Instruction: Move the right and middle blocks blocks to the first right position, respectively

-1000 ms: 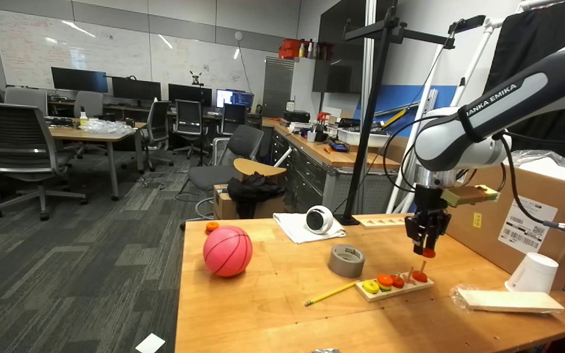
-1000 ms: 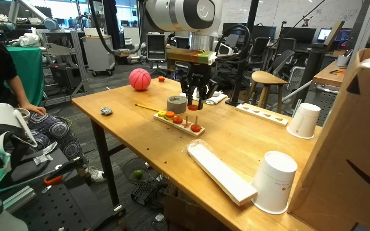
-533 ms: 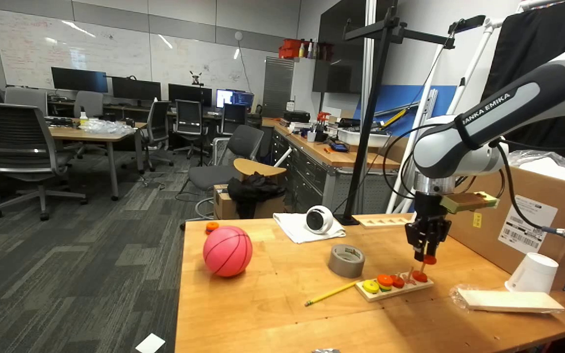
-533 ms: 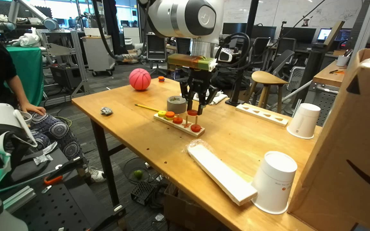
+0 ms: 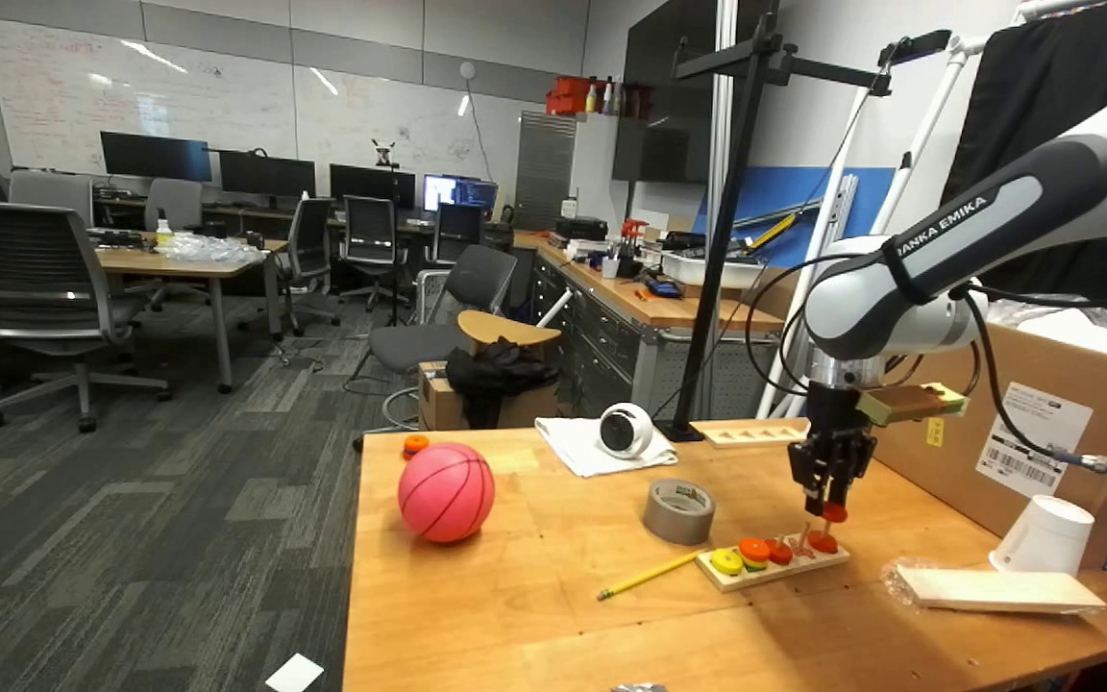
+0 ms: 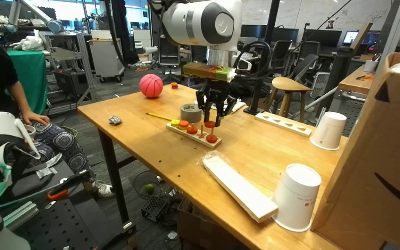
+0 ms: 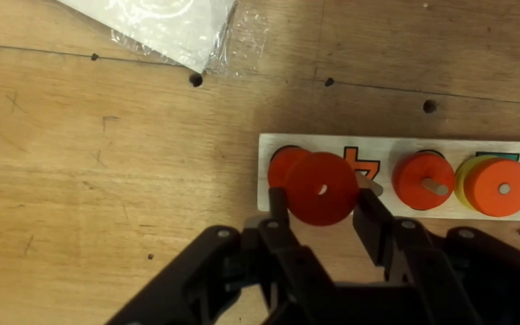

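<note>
- The fingers (image 7: 373,225) stand narrowly apart, gripping a red block (image 7: 316,205) between them, 1 on each side of its rim; its centre hole shows in the wrist view
- In both exterior views the red block is right at the top of the end peg (image 6: 212,131) of the wooden peg board (image 7: 323,141); whether the peg's tip sits in the hole, I cannot tell
- Lower on that same peg, at its base, rests a red-orange block (image 6: 211,139), with a stretch of peg showing between the 2
- Next along the peg board come a printed 4 (image 7: 351,157) with a plain peg (image 7: 370,184) beside it, then a mid-board red block (image 7: 409,185) around its own peg
- After those, an orange block (image 7: 490,201) lies on top of a yellow block (image 7: 466,169), and a lime-yellow block (image 5: 726,561) sits at the far end
- A pencil (image 5: 650,576) lies on the wooden surface (image 5: 534,586), tip near that far end; a tape roll (image 5: 679,519) sits close by and a pink ball (image 5: 446,492) well apart
- In an exterior view a wrapped wooden piece (image 6: 240,189) lies beside a white cup (image 6: 296,199)
</note>
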